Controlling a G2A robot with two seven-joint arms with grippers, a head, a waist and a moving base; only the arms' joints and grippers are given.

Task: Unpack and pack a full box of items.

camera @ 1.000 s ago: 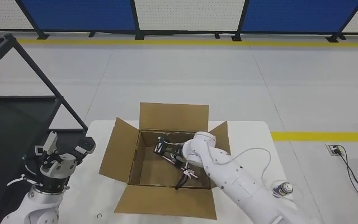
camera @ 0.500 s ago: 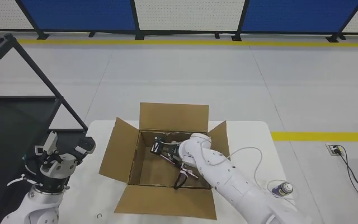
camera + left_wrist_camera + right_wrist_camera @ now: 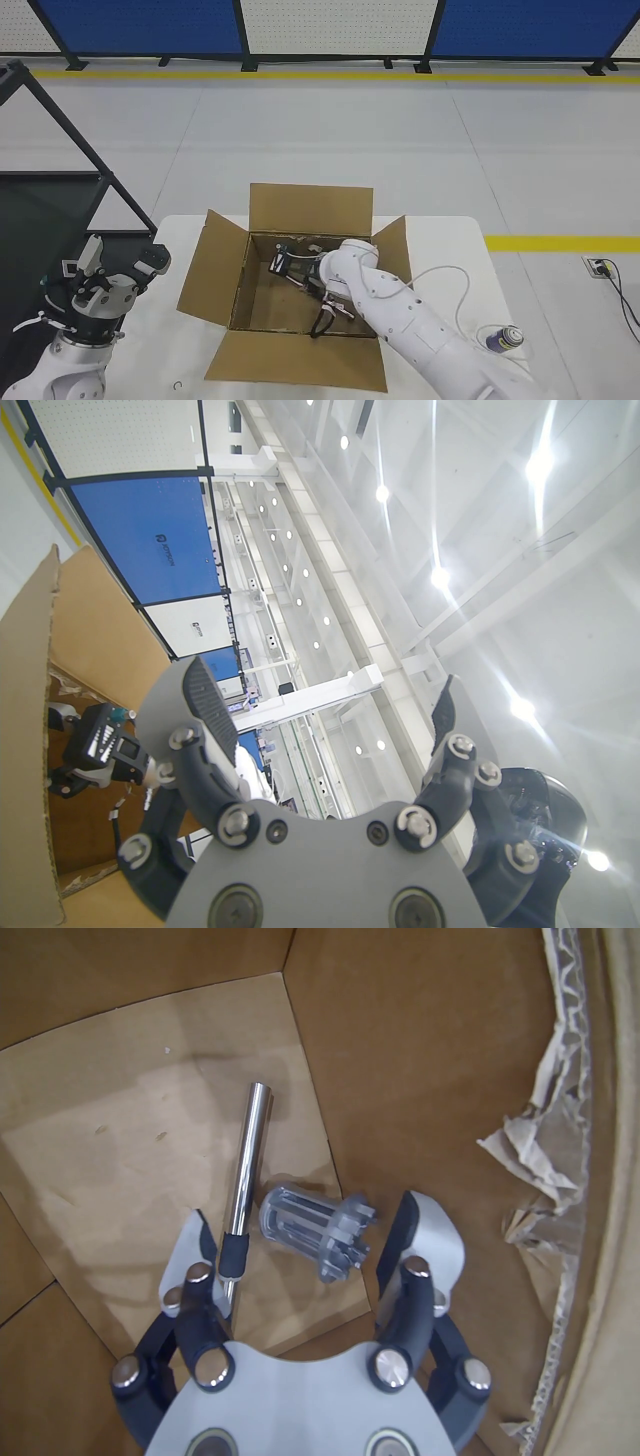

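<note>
**Right arm down in the box, poised over the last loose parts**

By the table's (image 3: 440, 235) far left corner, the left gripper (image 3: 324, 685) points up with its fingers spread wide and nothing between them. Farther in, the right gripper (image 3: 305, 1220) hangs inside the cardboard box (image 3: 310, 207), toward the far left of its floor. Its fingers are wide apart and hold nothing. A clear plastic piece (image 3: 320, 1240) lies on its side between them at the foot of the box wall. A metal rod (image 3: 247, 1153) lies just inside one finger. This looks like the unpacking stage, just before a grasp. Your next move calls for lowering and closing on the plastic piece alone, so shift off the rod first. Compared with a second ago, the right wrist has edged slightly left in the box, while the left arm has not stirred.
</note>
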